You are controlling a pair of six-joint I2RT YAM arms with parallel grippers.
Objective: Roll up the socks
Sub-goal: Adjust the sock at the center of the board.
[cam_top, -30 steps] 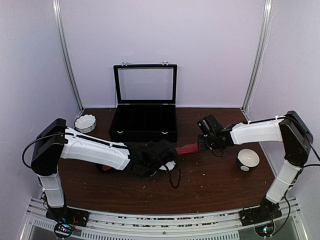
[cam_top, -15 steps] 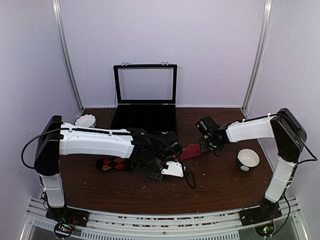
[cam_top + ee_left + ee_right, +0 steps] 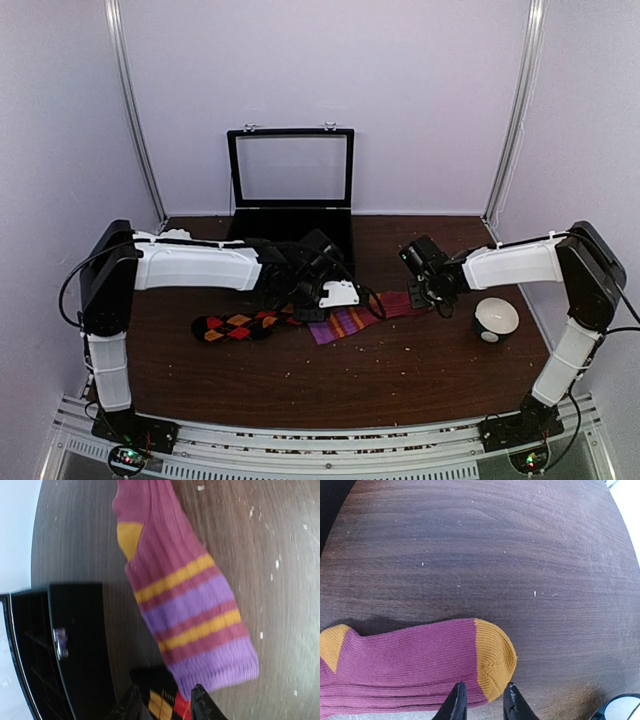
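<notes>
The black argyle sock lies flat on the table, left of centre. My left gripper sits at its right end. In the left wrist view the gripper is open at that sock's black end. The pink striped sock lies stretched out to the right, its purple cuff beside the argyle sock. My right gripper is at its orange toe. In the right wrist view the jaws stand narrowly apart with the edge of the toe between them.
An open black case stands behind the socks, and its front wall is close to my left gripper. A dark bowl with a white inside sits right of my right gripper. A white bowl is at the back left. Crumbs are scattered on the wood.
My left arm has swung back toward the case, uncovering both socks. The striped sock, held raised before, now lies flat and stretched. My right gripper has moved slightly right.
</notes>
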